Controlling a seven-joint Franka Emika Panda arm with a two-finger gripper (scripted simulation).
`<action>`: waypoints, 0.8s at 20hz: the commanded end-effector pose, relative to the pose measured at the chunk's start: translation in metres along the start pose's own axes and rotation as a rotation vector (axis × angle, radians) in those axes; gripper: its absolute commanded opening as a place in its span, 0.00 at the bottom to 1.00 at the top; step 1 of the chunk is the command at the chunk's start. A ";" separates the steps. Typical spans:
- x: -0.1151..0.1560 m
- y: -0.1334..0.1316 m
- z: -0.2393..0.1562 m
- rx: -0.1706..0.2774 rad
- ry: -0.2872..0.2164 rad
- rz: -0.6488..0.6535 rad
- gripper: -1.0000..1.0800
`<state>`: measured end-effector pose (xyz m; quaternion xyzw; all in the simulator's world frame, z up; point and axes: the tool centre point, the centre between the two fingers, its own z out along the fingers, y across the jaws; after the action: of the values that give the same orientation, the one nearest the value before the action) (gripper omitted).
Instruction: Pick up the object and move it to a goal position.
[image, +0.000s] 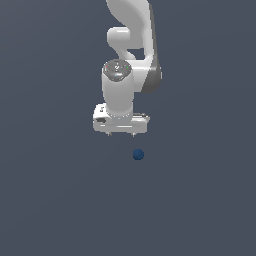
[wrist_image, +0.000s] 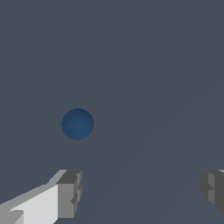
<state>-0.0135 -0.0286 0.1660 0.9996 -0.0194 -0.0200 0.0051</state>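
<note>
Approach is judged incomplete: the white robot gripper (image: 120, 134), jaws spread wide and empty, hangs near the small smooth dark blue ball (image: 138, 154) but off-centre, so it should centre both fingertips (wrist_image: 70, 192) about the ball before descending and closing.

The arm (image: 131, 45) runs off the exterior view's top edge, base unseen. In the wrist view, both fingers (wrist_image: 69, 193) are clipped by the frame, and in the exterior view the fingertips (image: 108, 134) show as tiny nubs.
</note>
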 end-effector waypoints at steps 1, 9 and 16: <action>0.000 -0.002 0.002 0.000 0.000 0.010 0.96; 0.005 -0.013 0.013 0.004 0.006 0.096 0.96; 0.011 -0.031 0.031 0.009 0.014 0.233 0.96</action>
<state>-0.0036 -0.0024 0.1385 0.9928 -0.1190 -0.0134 0.0032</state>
